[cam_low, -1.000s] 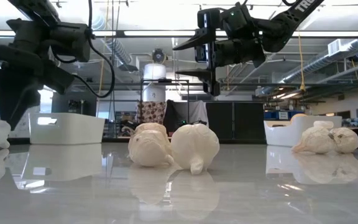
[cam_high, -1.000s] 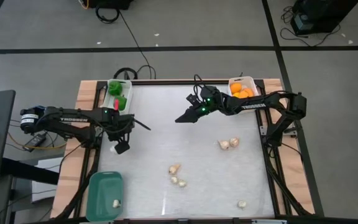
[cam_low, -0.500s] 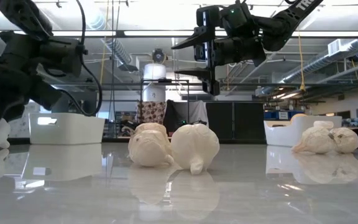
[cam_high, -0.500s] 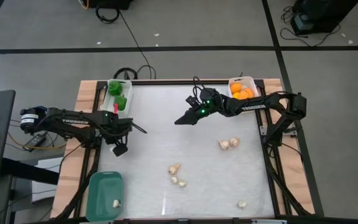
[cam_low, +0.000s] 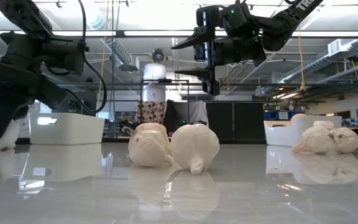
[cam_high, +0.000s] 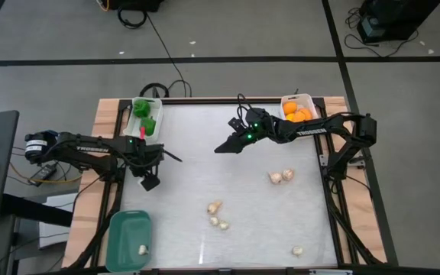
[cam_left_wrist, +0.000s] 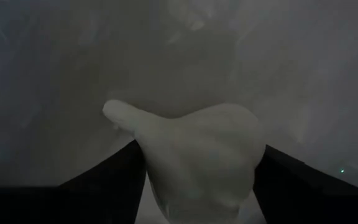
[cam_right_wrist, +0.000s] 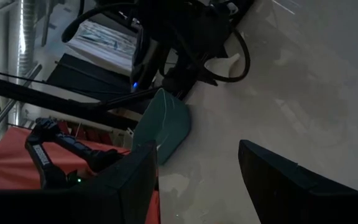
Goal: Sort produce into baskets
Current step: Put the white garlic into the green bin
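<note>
We judge sorting mostly done: peppers (cam_high: 145,122) sit binned upper left, oranges (cam_high: 296,113) upper right. Left gripper (cam_left_wrist: 197,186) pinches a garlic (cam_left_wrist: 197,155) at frame left; right gripper (cam_high: 223,146) hovers spread, upper center. Six garlics (cam_high: 281,176) remain on the table, one in the teal bin (cam_high: 127,229).

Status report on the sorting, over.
Left hand shut on garlic piece, near table's left edge. Right hand open, empty, raised mid-table. Teal bin holds one piece; six pieces loose. Nothing blocking.
</note>
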Tool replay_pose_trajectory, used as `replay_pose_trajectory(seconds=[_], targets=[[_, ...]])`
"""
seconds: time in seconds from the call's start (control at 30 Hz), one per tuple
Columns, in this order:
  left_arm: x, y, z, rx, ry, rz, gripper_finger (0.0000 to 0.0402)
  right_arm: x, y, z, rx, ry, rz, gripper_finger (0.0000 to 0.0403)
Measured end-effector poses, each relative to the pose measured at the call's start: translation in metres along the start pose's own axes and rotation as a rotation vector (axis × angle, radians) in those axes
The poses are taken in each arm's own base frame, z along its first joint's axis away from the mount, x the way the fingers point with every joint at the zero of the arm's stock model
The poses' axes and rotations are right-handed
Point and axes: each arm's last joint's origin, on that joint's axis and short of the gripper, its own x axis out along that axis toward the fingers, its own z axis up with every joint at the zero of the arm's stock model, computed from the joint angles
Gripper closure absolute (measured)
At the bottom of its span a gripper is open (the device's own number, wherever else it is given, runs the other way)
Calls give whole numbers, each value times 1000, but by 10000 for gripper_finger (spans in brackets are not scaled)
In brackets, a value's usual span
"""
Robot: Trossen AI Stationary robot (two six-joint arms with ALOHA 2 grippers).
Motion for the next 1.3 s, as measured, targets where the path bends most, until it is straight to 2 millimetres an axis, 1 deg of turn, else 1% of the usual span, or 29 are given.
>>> replay_pose_trajectory(seconds=[0.17, 0.3, 0.47, 0.67, 0.73, 0.83, 0.93, 1.03, 1.3], targets=[[-2, 0, 1, -71, -20, 23, 142, 0, 0, 0, -5, 1, 0, 166], [-10, -5, 7, -96, -77, 39, 143, 0, 0, 0, -8, 1, 0, 166], [-30, -17, 15, -79, -140, 4, 143, 0, 0, -1, -10, 25, 17, 166], [-63, -32, 20, -61, -181, -25, 144, 0, 0, -1, -22, 24, 17, 167], [-76, -39, 15, -43, -161, -10, 144, 0, 0, -1, -21, 28, 14, 167], [-95, -53, 0, -13, -137, 36, 144, 0, -1, -3, -20, 43, 3, 167], [-108, -67, -15, 19, -160, 30, 144, 1, -2, -5, -30, 50, -17, 167], [-111, -79, -30, 25, -158, -1, 144, 3, -1, -7, -37, 44, -27, 167], [-104, -98, -65, -77, -104, -31, 144, 7, 1, -14, -56, 67, -35, 167]])
